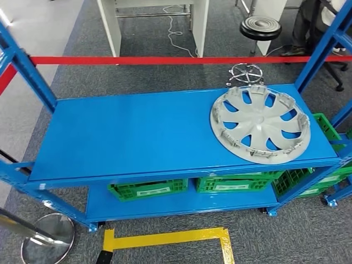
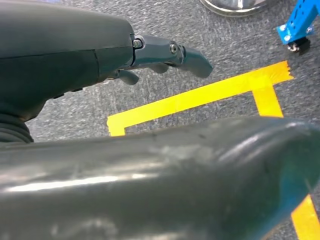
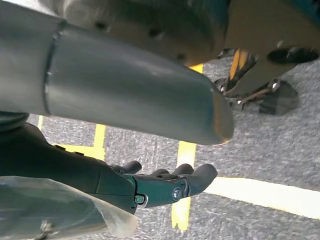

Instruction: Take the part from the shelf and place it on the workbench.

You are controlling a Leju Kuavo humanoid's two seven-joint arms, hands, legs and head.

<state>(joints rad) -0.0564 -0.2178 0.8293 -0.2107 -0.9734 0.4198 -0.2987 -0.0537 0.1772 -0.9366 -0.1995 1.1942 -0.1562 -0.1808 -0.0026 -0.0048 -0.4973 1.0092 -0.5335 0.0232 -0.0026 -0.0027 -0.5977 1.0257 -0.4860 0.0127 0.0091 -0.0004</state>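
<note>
1. The left hand (image 2: 113, 55) is hanging over the grey carpet (image 2: 234, 55) with fingers extended, holding nothing.
2. The right hand (image 3: 151, 187) is likewise hanging unclenched and empty above yellow floor tape (image 3: 181, 210).
3. The silver wheel cover (image 1: 260, 123) is lying flat at the right end of the blue shelf (image 1: 124, 132), reaching its front edge.
4. Green crates (image 1: 148, 188) are sitting on the lower tier; their contents cannot be made out.

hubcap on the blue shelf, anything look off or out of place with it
Mostly fine. The grey hubcap lies flat and looks undamaged on the top shelf, but it sits at the far right end, its near rim at or slightly past the front edge. Both hands hang empty above the floor: left hand, right hand.
</note>
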